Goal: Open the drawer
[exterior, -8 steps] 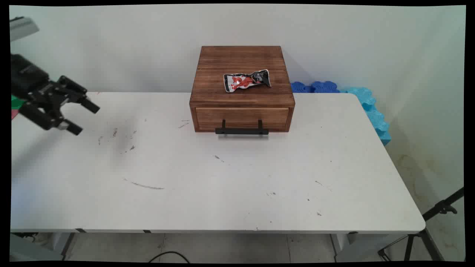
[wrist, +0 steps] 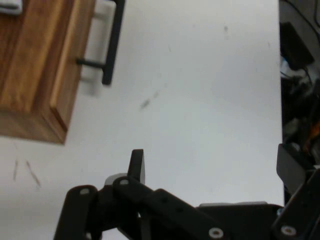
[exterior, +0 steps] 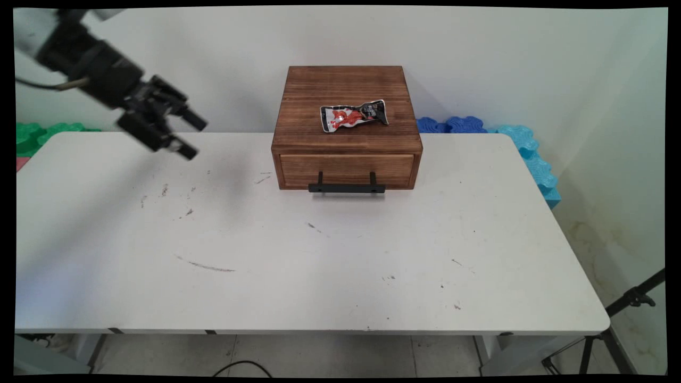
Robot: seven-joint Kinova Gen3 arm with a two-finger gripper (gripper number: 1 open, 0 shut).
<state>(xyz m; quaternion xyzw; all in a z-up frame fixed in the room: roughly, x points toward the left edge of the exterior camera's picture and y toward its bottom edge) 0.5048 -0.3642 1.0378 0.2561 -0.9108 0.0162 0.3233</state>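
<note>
We see the gripper point(exterior: 189, 137) empty, fingers spread, at upper left; swinging right, it could clip the wooden box point(exterior: 347, 127) or knock off the wrapper point(exterior: 353, 115).

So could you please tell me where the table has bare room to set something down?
The white table is bare across its whole near half, and to the right of the wooden drawer box. Left of the box, the gripper hangs open above the surface. The box top holds a crumpled packet.
</note>
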